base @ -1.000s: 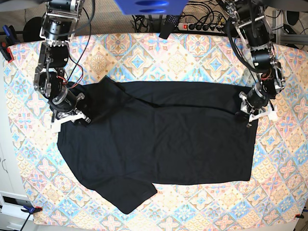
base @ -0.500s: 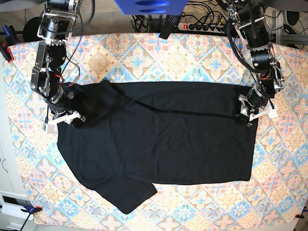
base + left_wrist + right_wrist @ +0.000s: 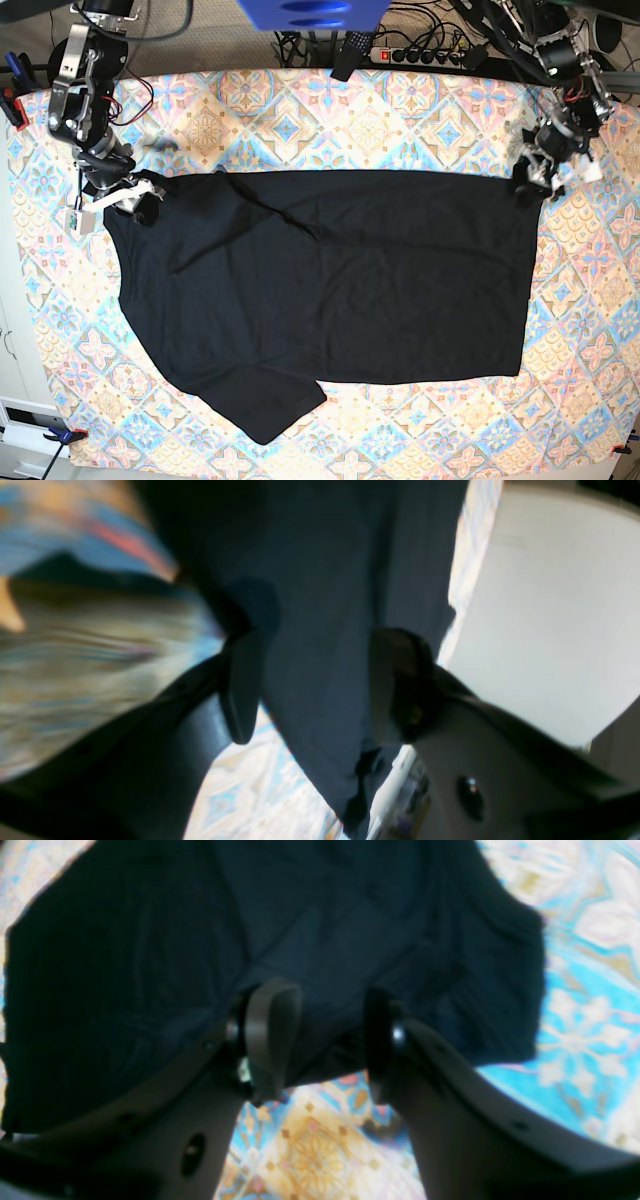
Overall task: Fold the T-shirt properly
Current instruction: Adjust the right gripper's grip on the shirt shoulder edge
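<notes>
I've pulled both arms outward & up-table. Right gripper (image 3: 112, 198) moved toward the left edge. Left gripper (image 3: 540, 180) lifted to the top right corner. Both jaws, shut before, now parted around cloth.

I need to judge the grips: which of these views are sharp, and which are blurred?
Base view: sharp and evenly lit, T-shirt edges clear. Left wrist view: heavily blurred, patterned cloth streaked, fingers soft. Right wrist view: mildly soft, but the shirt hem between the fingers is readable.
</notes>
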Robot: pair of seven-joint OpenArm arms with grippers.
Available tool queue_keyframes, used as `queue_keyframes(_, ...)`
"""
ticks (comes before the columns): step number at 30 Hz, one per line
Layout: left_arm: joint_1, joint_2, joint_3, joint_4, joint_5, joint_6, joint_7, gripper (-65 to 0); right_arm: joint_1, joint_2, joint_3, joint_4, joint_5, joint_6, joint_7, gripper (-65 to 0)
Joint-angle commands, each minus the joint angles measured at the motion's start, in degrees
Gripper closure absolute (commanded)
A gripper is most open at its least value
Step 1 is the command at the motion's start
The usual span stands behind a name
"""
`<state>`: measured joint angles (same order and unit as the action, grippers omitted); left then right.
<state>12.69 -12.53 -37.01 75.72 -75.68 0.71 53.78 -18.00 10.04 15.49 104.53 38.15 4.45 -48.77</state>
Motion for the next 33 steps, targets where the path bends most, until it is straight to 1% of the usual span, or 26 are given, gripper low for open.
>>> queue_keyframes(1, -0.8, -0.8, -0.4, 0.9, -1.2, -0.7, 0.2, -32.6, -0.1, 0.6, 0.2, 1.5, 1.1, 0.8, 1.2, -25.5)
queue_keyframes(4, -0.7, -0.8, -1.6, 0.5, -1.1, -0.7, 0.2, -32.6, -0.3, 0.6, 0.2, 1.6, 1.1, 0.8, 1.2, -25.5)
queue_keyframes(7, -1.2, -0.8, -2.0, -3.4, -1.2, -0.7, 0.2, -32.6, -0.3, 0.6, -0.1, 1.6, 1.1, 0.8, 1.2, -25.4)
queue_keyframes(11, -4.1, -0.8, -1.8, -10.0, -1.1, -0.8, 0.2, -32.6, -0.3, 0.6, -0.1, 1.6, 1.1, 0.8, 1.2, -25.4)
queue_keyframes(19, -9.1, -0.7, -1.6, -17.0, -1.0, -0.8, 0.2, -31.8, -1.5, 0.6, 0.2, 1.6, 1.1, 0.8, 1.2, -25.4)
queue_keyframes(21, -9.9, -0.7, -1.6, -17.6, -0.9, -0.8, 0.5, -27.8, -1.6, 0.6, 0.2, 1.5, 1.1, 0.8, 1.2, -25.4)
queue_keyframes(23, -10.0, -0.7, -1.5, -17.5, -1.0, -0.8, 0.7, -18.8, -2.4, 0.4, 0.6, 1.4, 1.1, 0.8, 0.8, -25.5)
queue_keyframes(25, -10.0, -0.7, -1.5, -17.5, -1.2, -0.9, 0.8, -8.1, -2.7, -0.2, 2.5, 1.2, 1.2, 0.8, 0.6, -25.6)
queue_keyframes(27, -9.8, -0.7, -1.5, -17.5, -1.2, -0.9, 0.8, 0.0, -2.6, -1.4, 5.5, 0.4, 1.2, 0.7, -1.5, -26.8)
queue_keyframes(30, -9.6, -0.7, -1.5, -17.5, -1.0, -0.9, 0.8, 0.0, -2.3, -2.4, 10.5, -2.7, 1.2, 0.7, -5.6, -31.1)
queue_keyframes(33, -8.8, -0.8, -1.5, -17.5, -1.4, -0.9, 1.5, 0.0, -0.2, -2.5, 12.7, -7.3, 2.0, 0.7, -7.2, -33.0)
